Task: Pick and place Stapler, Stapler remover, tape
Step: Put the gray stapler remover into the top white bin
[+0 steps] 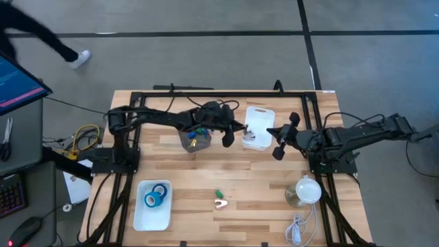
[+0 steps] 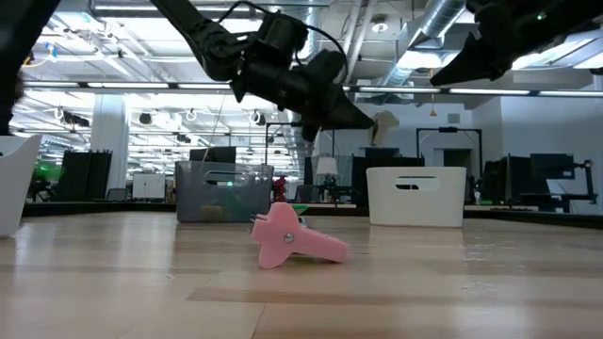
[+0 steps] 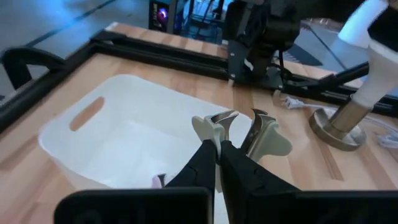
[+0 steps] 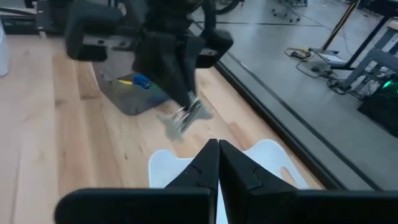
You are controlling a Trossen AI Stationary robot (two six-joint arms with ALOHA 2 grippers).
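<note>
Wooden planks form the desk (image 1: 254, 180); at its near left corner lies a white tray (image 1: 147, 218) holding the tape (image 1: 156, 197), bright blue rolls lying close together, well apart from both arms.

From its base on the left, the left arm reaches across the far half of the desk, passing over a clear grey bin (image 1: 186, 145) that holds small yellow and blue bits; the left end effector (image 1: 226, 137) hangs in the air just past that bin, beside the edge of a white bin (image 1: 259, 112); its fingers are clamped on a staple remover (image 3: 240, 130), a metal claw with pale handles, which the left wrist view shows held above the white bin's open top (image 3: 93, 127); the right wrist view shows the same remover (image 4: 185, 118) dangling from those fingers, clear of the desk.

Near the middle of the front edge lies a pink tool (image 2: 292, 241) on its side, with a small green piece (image 1: 219, 194) just behind it; whether it is the stapler I cannot tell.

Right of the white bin, the right end effector (image 1: 273, 134) hovers with its fingers pressed together and nothing between them, pointing towards the left arm; a lamp (image 1: 305, 191) with a round base stands near the front right, a white cable (image 1: 298, 228) trailing from it.
</note>
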